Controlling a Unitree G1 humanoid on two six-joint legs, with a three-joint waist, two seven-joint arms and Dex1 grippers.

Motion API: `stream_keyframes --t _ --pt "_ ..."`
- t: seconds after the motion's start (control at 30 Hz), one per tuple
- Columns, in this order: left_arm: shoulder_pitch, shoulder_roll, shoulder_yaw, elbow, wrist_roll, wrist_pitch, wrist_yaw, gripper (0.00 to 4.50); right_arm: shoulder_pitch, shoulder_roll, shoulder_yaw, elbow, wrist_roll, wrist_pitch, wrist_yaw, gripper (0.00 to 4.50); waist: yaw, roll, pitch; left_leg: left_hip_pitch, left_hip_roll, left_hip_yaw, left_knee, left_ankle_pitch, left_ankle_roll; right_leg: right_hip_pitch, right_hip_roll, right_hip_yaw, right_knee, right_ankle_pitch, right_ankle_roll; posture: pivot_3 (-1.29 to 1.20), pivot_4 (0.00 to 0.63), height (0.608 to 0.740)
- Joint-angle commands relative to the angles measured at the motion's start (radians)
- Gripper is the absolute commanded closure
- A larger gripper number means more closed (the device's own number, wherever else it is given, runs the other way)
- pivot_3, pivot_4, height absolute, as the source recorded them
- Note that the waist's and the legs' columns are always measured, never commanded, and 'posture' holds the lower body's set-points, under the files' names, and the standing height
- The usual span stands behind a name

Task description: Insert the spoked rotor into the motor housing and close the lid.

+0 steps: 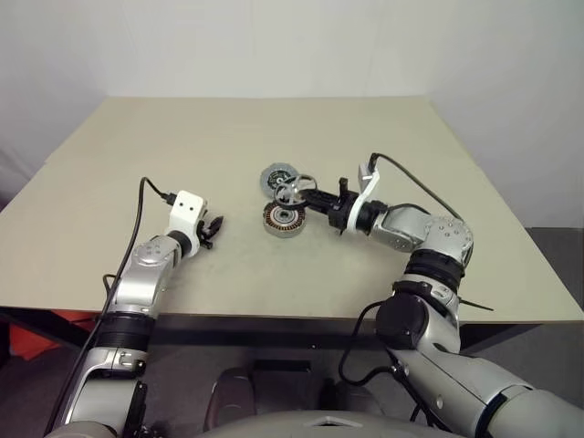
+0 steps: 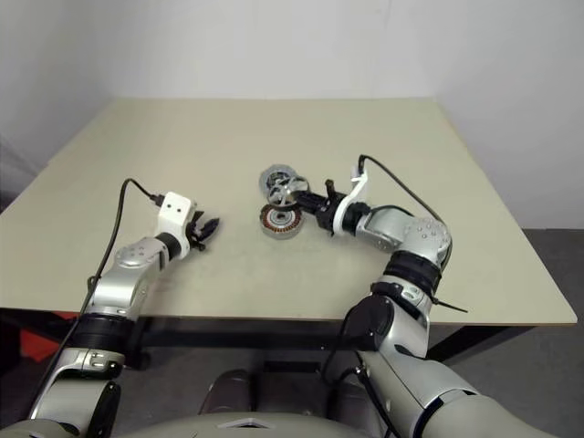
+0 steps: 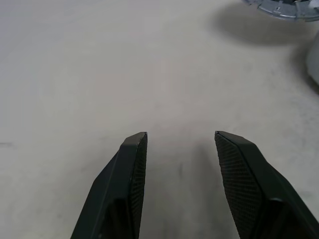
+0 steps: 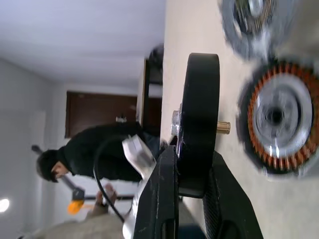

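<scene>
Head view: the right gripper [image 1: 299,195] holds the rotor [image 1: 290,192] above the table [image 1: 164,146], between the lid [image 1: 277,177] at about 11 o'clock from it and the housing [image 1: 284,218] at about 6 o'clock. The lid lies beside the housing, a separate piece. The left gripper [image 1: 213,228] rests low at 9 o'clock from the housing, well apart.

Left wrist view: its fingers [image 3: 130,164] stand half apart with nothing between them.

Right wrist view: the fingers [image 4: 164,194] clamp the black rim of the rotor [image 4: 198,109], held on edge; a brass shaft [image 4: 223,127] points at the housing [image 4: 279,117].

I judge the step is carrying the rotor to the housing. Next the shaft must line up with the hub hole, then go down straight
</scene>
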Motion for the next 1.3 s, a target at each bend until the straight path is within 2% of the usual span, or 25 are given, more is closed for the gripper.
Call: stream_keyframes --t 0.03,0.43,0.6,0.9,1.3 --pt "-0.001 0.016 0.003 -0.049 0.004 -0.001 -0.008 2.23 -0.022 0.016 -0.014 -0.013 0.027 0.013 -0.009 4.12 -0.001 0.000 0.000 0.000 0.000 0.000 0.000 0.000 0.000 0.000 0.000 0.000 0.000 -0.001 0.002 0.00 0.000 0.740" --pt "0.023 0.031 0.006 -0.102 0.009 0.036 -0.014 2.23 -0.019 0.048 0.104 0.118 0.011 -0.182 0.036 4.12 -0.002 0.000 0.000 0.000 0.000 0.000 -0.002 0.001 -0.002 -0.001 0.000 0.000 0.000 -0.002 0.004 0.00 0.000 0.740" --pt "0.025 0.031 0.009 -0.112 0.010 0.043 -0.011 2.23 -0.005 0.046 0.163 0.169 0.001 -0.241 0.051 4.12 -0.002 0.000 0.000 0.000 0.000 0.000 -0.002 0.001 -0.002 -0.002 0.000 0.000 0.000 0.001 -0.001 0.00 0.000 0.740" --pt "0.035 0.032 0.011 -0.130 0.009 0.053 -0.008 2.23 0.002 -0.002 0.237 0.251 -0.017 -0.355 0.089 4.12 -0.002 0.000 0.000 0.000 0.000 0.000 -0.002 0.001 -0.002 -0.002 0.000 0.000 0.000 0.001 -0.001 0.00 0.000 0.740" --pt "0.022 0.021 0.001 -0.112 0.011 0.047 -0.007 2.23 0.004 -0.052 0.273 0.240 0.015 -0.359 0.110 4.12 0.001 0.000 0.000 -0.001 0.000 0.000 -0.002 0.001 -0.002 -0.001 0.000 0.000 0.000 0.001 -0.002 0.00 0.000 0.740"
